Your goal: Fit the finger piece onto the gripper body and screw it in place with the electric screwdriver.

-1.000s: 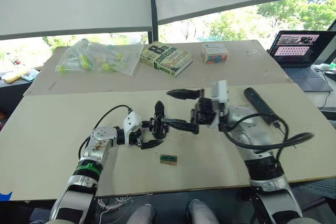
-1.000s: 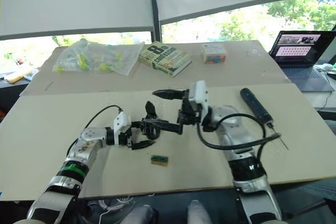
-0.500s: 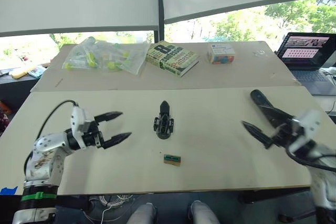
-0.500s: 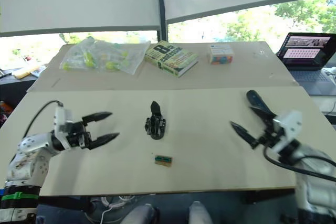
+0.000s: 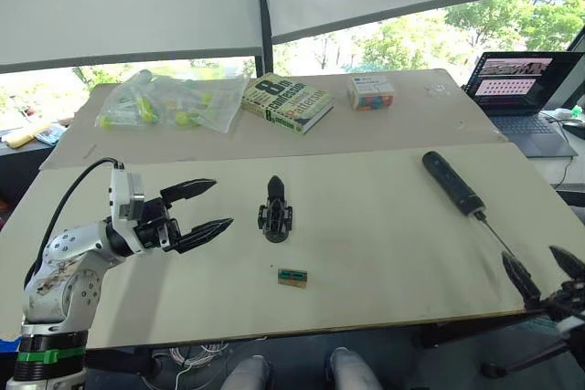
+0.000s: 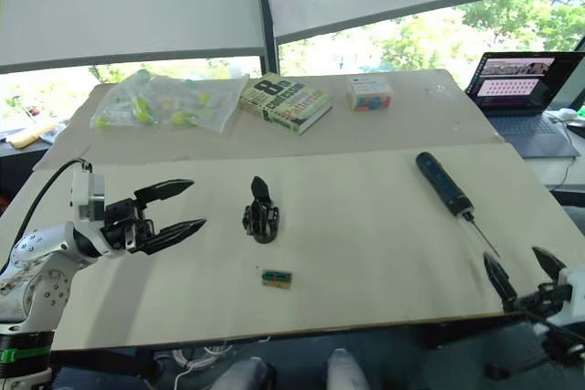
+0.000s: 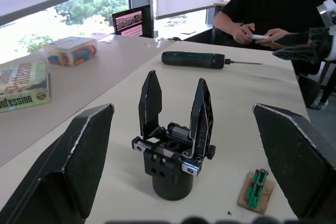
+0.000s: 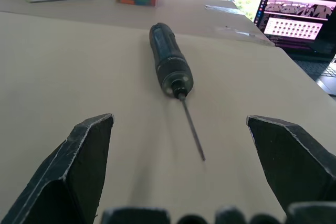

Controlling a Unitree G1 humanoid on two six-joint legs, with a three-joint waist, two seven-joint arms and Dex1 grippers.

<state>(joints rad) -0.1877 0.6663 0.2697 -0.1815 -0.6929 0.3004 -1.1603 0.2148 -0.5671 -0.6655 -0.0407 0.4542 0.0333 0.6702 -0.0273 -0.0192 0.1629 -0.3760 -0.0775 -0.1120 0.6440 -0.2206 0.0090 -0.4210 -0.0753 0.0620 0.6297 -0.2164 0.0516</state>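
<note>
silver arm (image 5: 69, 267) — black cable, claws

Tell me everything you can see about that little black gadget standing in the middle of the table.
The gripper body is a small black assembly that looks like plastic and metal. It stands upright on a round base on the pale table. Above the base sits a blocky middle with toothed rails, and two pointed black fingers rise from it, spread apart in a V. Nothing touches it but the table. A small green screw holder lies nearby, and the open left claw faces it from the side, apart from it.
</note>
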